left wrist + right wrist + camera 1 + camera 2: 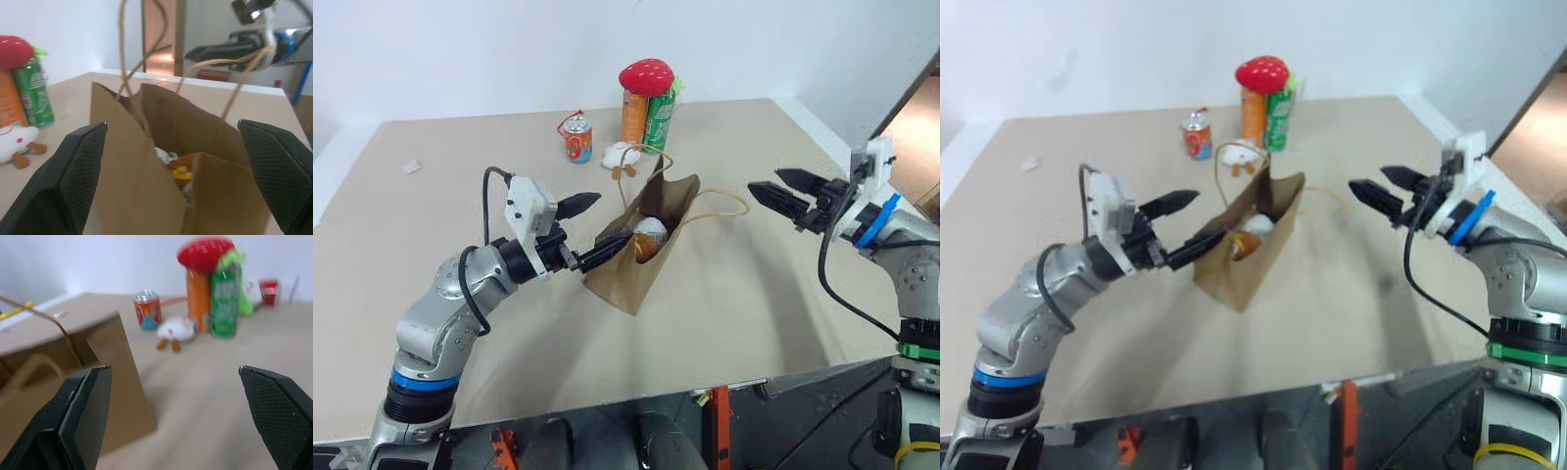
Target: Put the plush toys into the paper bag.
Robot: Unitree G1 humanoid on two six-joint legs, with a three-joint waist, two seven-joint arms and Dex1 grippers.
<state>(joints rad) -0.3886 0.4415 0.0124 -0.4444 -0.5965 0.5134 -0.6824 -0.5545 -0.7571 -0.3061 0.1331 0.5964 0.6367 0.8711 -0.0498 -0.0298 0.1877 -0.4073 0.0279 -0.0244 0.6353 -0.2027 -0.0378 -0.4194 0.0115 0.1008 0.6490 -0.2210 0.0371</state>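
Tabletop point(754, 294): paper bag point(641, 250) unprinted; can point(577, 137) labels unreadable.

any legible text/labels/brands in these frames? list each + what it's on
None readable.
Green can: print blurred.
Orange can: print blurred.
Small red can: graphics too small.
Paper bag: plain, no print.

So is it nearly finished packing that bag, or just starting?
Nearly finished, it seems. A yellow-white plush already sits inside the paper bag, with something orange-brown beside it. The left gripper and right gripper are both open and empty. A small white plush is left on the table.
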